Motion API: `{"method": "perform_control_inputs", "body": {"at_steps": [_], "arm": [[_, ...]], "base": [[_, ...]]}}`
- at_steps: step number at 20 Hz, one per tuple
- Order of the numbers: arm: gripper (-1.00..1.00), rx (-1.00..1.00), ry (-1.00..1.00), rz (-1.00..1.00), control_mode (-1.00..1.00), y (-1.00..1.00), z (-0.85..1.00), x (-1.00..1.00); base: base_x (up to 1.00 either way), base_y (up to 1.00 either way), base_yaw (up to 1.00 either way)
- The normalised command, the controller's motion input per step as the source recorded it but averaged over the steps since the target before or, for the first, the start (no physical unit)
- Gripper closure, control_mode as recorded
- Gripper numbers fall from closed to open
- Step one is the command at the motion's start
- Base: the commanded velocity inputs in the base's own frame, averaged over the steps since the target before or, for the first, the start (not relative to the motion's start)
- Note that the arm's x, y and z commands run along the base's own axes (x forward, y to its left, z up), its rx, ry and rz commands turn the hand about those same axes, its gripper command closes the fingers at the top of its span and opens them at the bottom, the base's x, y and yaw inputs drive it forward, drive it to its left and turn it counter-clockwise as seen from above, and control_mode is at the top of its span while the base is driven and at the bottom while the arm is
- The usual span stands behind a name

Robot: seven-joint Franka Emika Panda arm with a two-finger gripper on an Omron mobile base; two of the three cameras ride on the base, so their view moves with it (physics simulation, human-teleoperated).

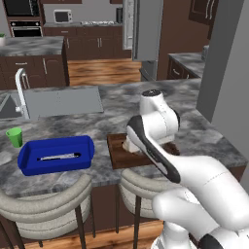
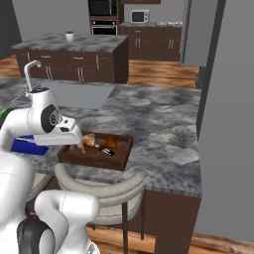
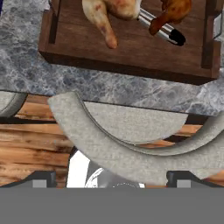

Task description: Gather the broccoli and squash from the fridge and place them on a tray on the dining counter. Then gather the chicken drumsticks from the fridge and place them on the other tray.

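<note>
Dark wood tray [image 3: 127, 52] holds the tan and orange-brown drumsticks [image 3: 107, 15] and a metal tool with a black tip [image 3: 161, 29] on the marbled grey counter [image 2: 158, 124], near its front edge. The gripper [image 3: 111, 183], fingers spread wide and empty, hangs above a padded stool [image 3: 131, 144]. The blue tray [image 1: 56, 154] sits to the left.

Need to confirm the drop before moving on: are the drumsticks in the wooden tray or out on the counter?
In. The drumsticks lie on the floor of the wooden tray, inside its raised sides, in the hand view and the right base view.
</note>
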Motion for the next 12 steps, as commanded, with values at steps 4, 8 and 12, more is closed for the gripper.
{"method": "perform_control_inputs", "body": {"at_steps": [4,8,12], "arm": [[-1.00,0.03,-0.19,0.00,-1.00,-0.23,0.19,-1.00],[-1.00,0.03,-0.10,-0.01,-1.00,-0.23,0.00,-0.93],[-1.00,0.00,-0.02,-0.01,1.00,-0.04,0.00,-0.23]], "base": [[0.00,0.00,0.00],[0.00,0.00,0.00],[-0.25,0.07,0.00]]}}
